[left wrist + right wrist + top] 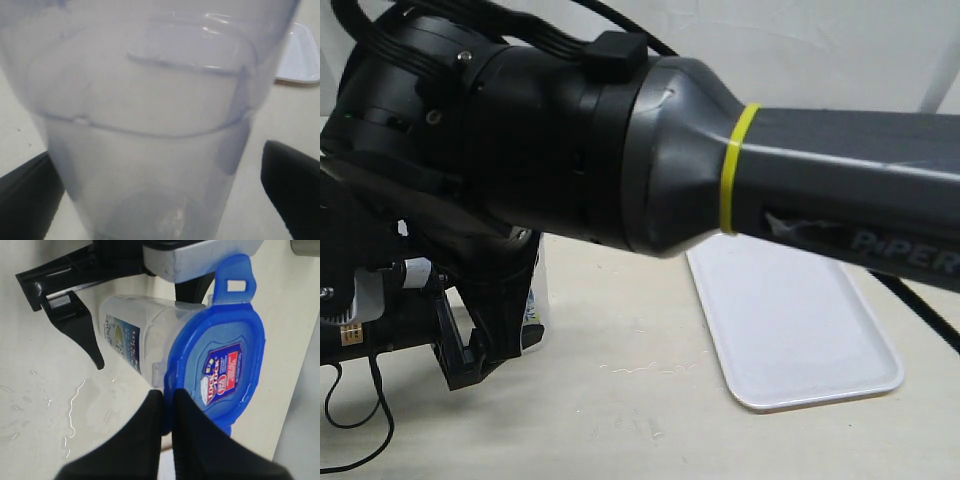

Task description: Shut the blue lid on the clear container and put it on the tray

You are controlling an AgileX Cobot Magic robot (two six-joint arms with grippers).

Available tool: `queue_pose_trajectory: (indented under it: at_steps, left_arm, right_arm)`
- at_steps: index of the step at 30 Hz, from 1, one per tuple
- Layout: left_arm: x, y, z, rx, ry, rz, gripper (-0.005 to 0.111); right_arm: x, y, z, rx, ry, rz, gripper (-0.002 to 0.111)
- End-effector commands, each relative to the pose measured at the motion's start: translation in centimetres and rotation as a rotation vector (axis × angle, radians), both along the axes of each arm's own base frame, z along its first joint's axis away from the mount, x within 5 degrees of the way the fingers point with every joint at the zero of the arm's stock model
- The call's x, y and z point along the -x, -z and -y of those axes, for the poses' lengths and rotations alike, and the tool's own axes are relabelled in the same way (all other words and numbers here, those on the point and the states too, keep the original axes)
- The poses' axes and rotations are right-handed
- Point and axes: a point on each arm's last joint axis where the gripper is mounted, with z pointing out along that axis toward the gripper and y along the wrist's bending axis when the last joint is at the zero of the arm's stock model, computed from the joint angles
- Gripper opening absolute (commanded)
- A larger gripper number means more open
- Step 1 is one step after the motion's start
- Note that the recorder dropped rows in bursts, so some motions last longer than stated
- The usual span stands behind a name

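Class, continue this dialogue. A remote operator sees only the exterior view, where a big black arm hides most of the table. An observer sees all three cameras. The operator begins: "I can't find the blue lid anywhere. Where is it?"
Observer: The blue lid lies over the mouth of the clear container. I cannot tell if it is pressed down.
Operator: Is anything holding it?
Observer: Yes, the right gripper is shut on the lid's edge.
Operator: And the left gripper?
Observer: The left gripper is open, with one jaw on each side of the container.
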Motion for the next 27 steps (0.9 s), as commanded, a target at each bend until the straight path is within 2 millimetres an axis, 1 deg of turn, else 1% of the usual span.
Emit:
queue_pose_trajectory:
  at_steps: [1, 3, 4, 10, 16, 24, 27]
  left_arm:
    - [-0.07, -0.03, 0.01, 0.012, -0.012, -0.002, 0.105]
    - [-0.07, -0.03, 0.01, 0.012, -0.012, -0.002, 0.105]
    - [-0.04, -0.03, 0.03, 0.012, -0.007, -0.002, 0.105]
    - [-0.04, -0.03, 0.03, 0.012, -0.007, -0.002, 0.105]
    - [-0.04, -0.03, 0.03, 0.012, -0.007, -0.002, 0.105]
    - [-0.06, -0.03, 0.01, 0.012, -0.011, -0.002, 0.105]
    - [-0.06, -0.03, 0.01, 0.012, -0.011, -0.002, 0.105]
  right_arm:
    - [0.22, 1.35, -0.11, 0.037, 0.015, -0.06, 0.004]
    - [0.35, 1.41, -0.15, 0.031, 0.015, -0.075, 0.005]
    - [0.41, 1.44, -0.18, 0.03, 0.01, -0.082, 0.007]
    - [0.46, 1.46, -0.2, 0.029, 0.007, -0.088, 0.026]
    - [0.47, 1.47, -0.18, 0.031, 0.008, -0.089, 0.035]
    - [0.76, 1.62, -0.02, 0.05, 0.012, -0.125, 0.052]
    - [1.11, 1.76, -0.02, 0.058, -0.006, -0.165, 0.053]
